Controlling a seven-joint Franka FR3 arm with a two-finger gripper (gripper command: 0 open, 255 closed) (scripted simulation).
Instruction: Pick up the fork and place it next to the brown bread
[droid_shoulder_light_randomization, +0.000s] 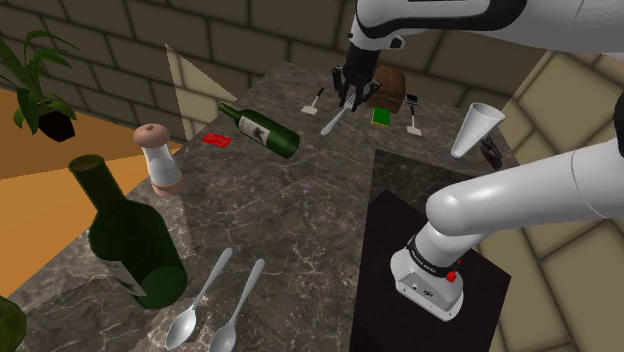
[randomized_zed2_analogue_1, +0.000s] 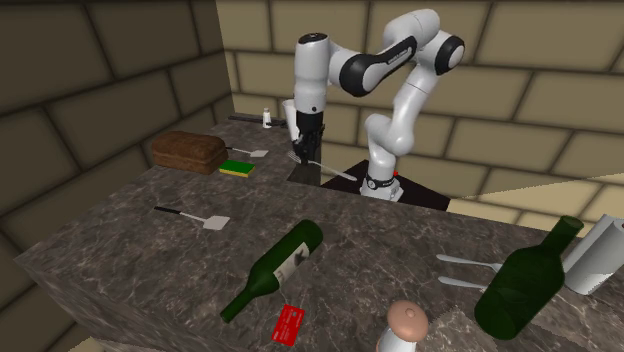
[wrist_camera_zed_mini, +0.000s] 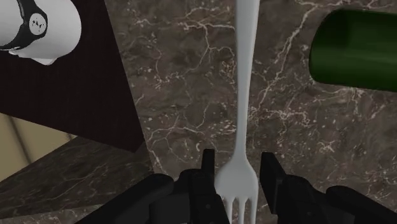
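A pale grey fork (droid_shoulder_light_randomization: 334, 122) hangs above the dark marble counter (droid_shoulder_light_randomization: 300, 210), clasped near its tines by my black gripper (droid_shoulder_light_randomization: 350, 97). In the wrist view the fork's handle (wrist_camera_zed_mini: 245, 95) runs away from my gripper (wrist_camera_zed_mini: 238, 181), both fingers pressed on its neck. The brown bread (droid_shoulder_light_randomization: 392, 84) lies just behind the gripper, partly hidden by it. From the second exterior view, the bread (randomized_zed2_analogue_1: 188, 150) sits well to the left of the gripper (randomized_zed2_analogue_1: 305, 143) and fork (randomized_zed2_analogue_1: 335, 171).
A green sponge (droid_shoulder_light_randomization: 381, 117) and two spatulas (droid_shoulder_light_randomization: 312, 102) (droid_shoulder_light_randomization: 412, 125) lie near the bread. A green bottle (droid_shoulder_light_randomization: 262, 130) lies flat mid-counter. A standing bottle (droid_shoulder_light_randomization: 130, 235), two spoons (droid_shoulder_light_randomization: 200, 295), a shaker (droid_shoulder_light_randomization: 158, 155), a red card (droid_shoulder_light_randomization: 216, 140) and a cup (droid_shoulder_light_randomization: 475, 130) stand around.
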